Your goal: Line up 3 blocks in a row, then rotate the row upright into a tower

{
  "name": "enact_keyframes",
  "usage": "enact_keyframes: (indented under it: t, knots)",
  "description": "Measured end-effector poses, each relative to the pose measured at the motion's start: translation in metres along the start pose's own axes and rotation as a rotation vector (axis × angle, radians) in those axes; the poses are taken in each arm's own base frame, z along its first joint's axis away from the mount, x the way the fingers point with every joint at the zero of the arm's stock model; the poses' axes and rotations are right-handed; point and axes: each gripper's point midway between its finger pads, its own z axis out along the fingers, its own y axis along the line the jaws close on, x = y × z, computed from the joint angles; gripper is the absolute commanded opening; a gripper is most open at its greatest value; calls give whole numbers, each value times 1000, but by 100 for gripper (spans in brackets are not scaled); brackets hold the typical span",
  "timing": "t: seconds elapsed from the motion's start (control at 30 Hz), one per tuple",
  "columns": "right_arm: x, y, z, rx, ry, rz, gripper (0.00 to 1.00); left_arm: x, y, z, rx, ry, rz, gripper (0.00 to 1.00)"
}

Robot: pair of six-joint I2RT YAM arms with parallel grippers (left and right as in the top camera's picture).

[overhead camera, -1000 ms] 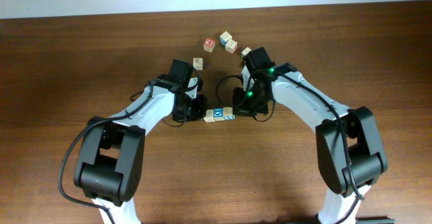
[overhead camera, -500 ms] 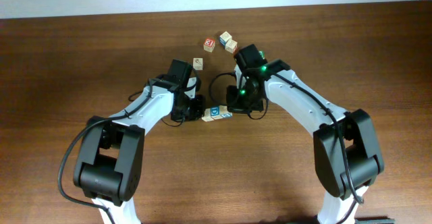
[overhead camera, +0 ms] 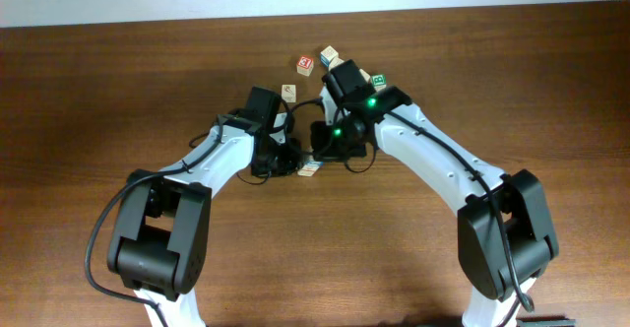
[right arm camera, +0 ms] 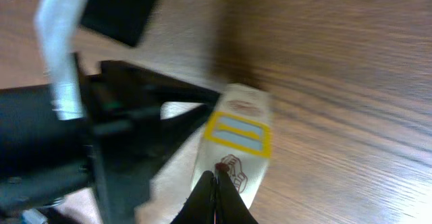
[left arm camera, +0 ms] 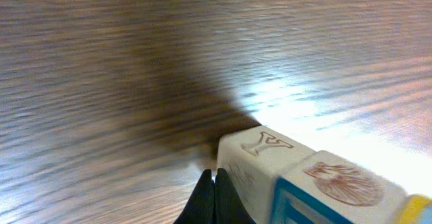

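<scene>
The 3 blocks lie end to end in a short row, tilted up with its right end off the wooden table. In the overhead view only a pale tan bit of the row [overhead camera: 309, 169] shows below the right wrist. The left wrist view shows a tan cube with a Y [left arm camera: 260, 148] and a blue-printed cube [left arm camera: 324, 193] beside it. My left gripper [left arm camera: 214, 183] is shut, its tips against the Y cube's end. In the right wrist view, my right gripper [right arm camera: 216, 178] is shut too, its tips touching the row [right arm camera: 236, 140] near a yellow-framed face. Seen from overhead, the left gripper [overhead camera: 292, 162] and right gripper [overhead camera: 317, 158] flank the row.
Loose cubes sit at the back: a red-faced cube [overhead camera: 304, 64], a tan and blue cube [overhead camera: 329, 54], a green-faced cube [overhead camera: 377, 79] and a small pale cube [overhead camera: 287, 92]. Both arms angle in from the near edge. The left gripper's dark body [right arm camera: 128, 140] fills the right wrist view's left side.
The right gripper has swung left and toward the back, raising the row's right end; the row has tipped up under the right wrist. The left arm has hardly moved.
</scene>
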Motion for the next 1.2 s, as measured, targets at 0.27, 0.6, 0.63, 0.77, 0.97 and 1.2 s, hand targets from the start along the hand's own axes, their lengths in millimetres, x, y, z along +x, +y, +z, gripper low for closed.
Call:
enact_keyframes:
  t: [0.27,0.6,0.63,0.77,0.97,1.2]
  knots:
    - [5,8,3,-13,13,-15,4,5,-17,1,63,22,19,0]
    - [5,8,3,-13,13,-15,4,1,-9,-2,68,16,-7,0]
    - [5,8,3,-13,13,-15,4,0,-5,-4,66,17,-19,0]
    - [5,8,3,-13,12,-15,4,-9,5,-14,60,4,-52,0]
    - [8,5,0,-3,31,-4,6,-35,13,-40,37,-40,-57,0]
    - [-27,24,-45,-27,-45,-61,14,-73,22,-84,-3,-122,-48,0]
